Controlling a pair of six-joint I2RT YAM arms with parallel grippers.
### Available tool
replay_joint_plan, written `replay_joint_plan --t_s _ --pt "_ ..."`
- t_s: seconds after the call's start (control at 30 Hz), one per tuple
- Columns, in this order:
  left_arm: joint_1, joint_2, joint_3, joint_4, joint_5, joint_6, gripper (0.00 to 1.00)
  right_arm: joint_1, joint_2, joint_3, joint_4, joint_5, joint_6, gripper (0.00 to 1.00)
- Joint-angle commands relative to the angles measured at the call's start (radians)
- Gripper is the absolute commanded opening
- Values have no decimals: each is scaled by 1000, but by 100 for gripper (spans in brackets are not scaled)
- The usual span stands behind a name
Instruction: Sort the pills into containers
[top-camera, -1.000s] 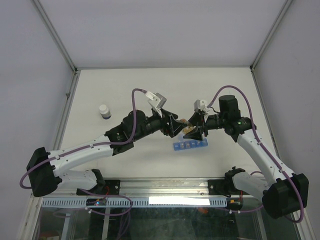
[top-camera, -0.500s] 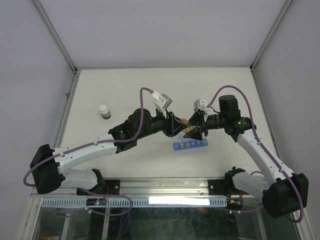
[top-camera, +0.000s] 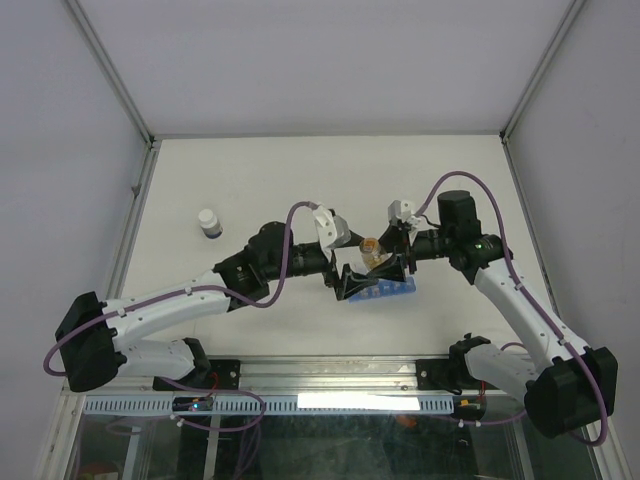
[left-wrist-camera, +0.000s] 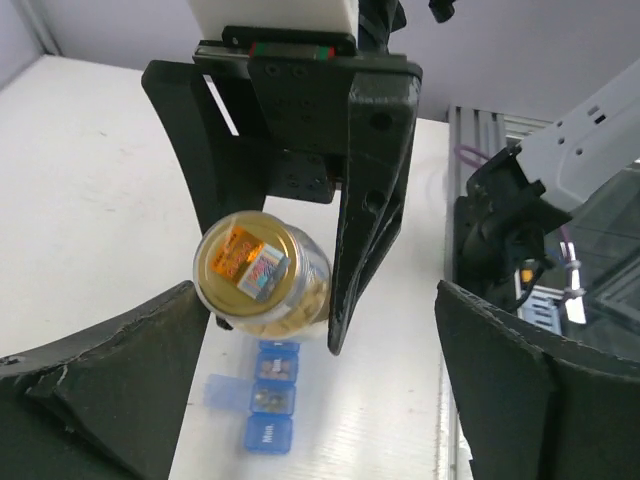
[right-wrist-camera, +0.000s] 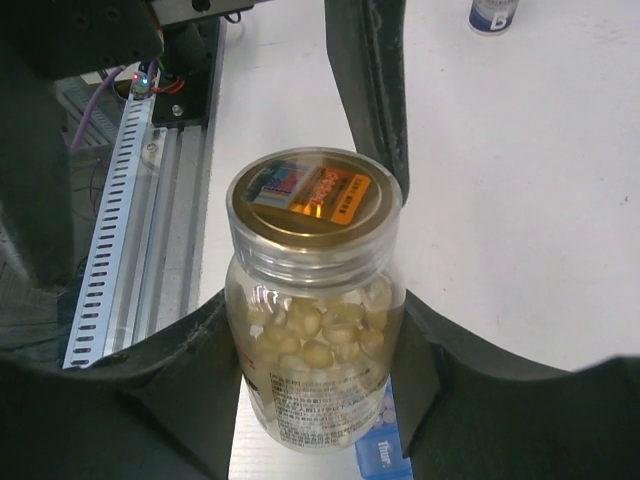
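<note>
My right gripper (top-camera: 385, 262) is shut on a clear pill bottle (top-camera: 372, 250) with a gold top, full of pale yellow pills, and holds it tilted above the table. In the right wrist view the bottle (right-wrist-camera: 315, 310) sits between my right gripper's (right-wrist-camera: 315, 325) pads. The blue pill-organiser strip (top-camera: 388, 290) lies on the table just below it. In the left wrist view the strip (left-wrist-camera: 268, 400) has one lid flipped open and pills in two compartments. My left gripper (top-camera: 345, 282) is open and empty, with its fingers around the bottle's top.
A small white round cap with a dark base (top-camera: 209, 222) stands at the left of the table, also at the top of the right wrist view (right-wrist-camera: 495, 14). The table's metal rail (top-camera: 330, 375) runs along the near edge.
My left gripper has opened and turned around the bottle's top and shifted towards the near side. The right arm and bottle have not moved.
</note>
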Motion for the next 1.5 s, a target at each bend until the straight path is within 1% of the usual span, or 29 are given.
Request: replay_joint_plan --t_s 0.0,0.1,0.2,0.33,0.4,0.5,0.57,0.83,0.93,1.3,1.37,1.43,1.47 --pt "-22 -124 -82 165 5 63 99 -11 -13 24 45 -1 17 0" --pt "-22 -191 -139 250 -134 -37 99 -11 -13 24 44 -1 15 0" --pt "-22 -221 -152 253 -238 -147 99 -11 -9 23 44 -4 15 0" --pt "-20 -210 -145 246 -304 -272 98 -11 -8 23 44 -5 15 0" --pt "-23 -183 -111 201 -333 -311 94 -11 -8 23 44 -3 15 0" --pt "-40 -126 -15 57 -401 -326 90 -11 -10 23 44 -2 15 0" --pt "-51 -98 17 21 -411 -322 88 -11 -9 23 43 0 15 0" --pt "-71 -43 70 -18 -396 -303 81 -11 -7 23 42 0 13 0" --pt "-77 -24 85 -28 -394 -301 73 -11 -7 23 42 0 12 0" --pt "-86 10 103 -51 -392 -297 62 -11 -8 23 42 1 12 0" --pt "-86 14 104 -53 -390 -294 57 -11 -8 23 42 0 12 0" --pt "-86 16 105 -55 -390 -291 49 -11 -10 23 42 1 12 0" --pt "-86 16 105 -56 -392 -290 40 -11 -10 23 41 1 12 0"
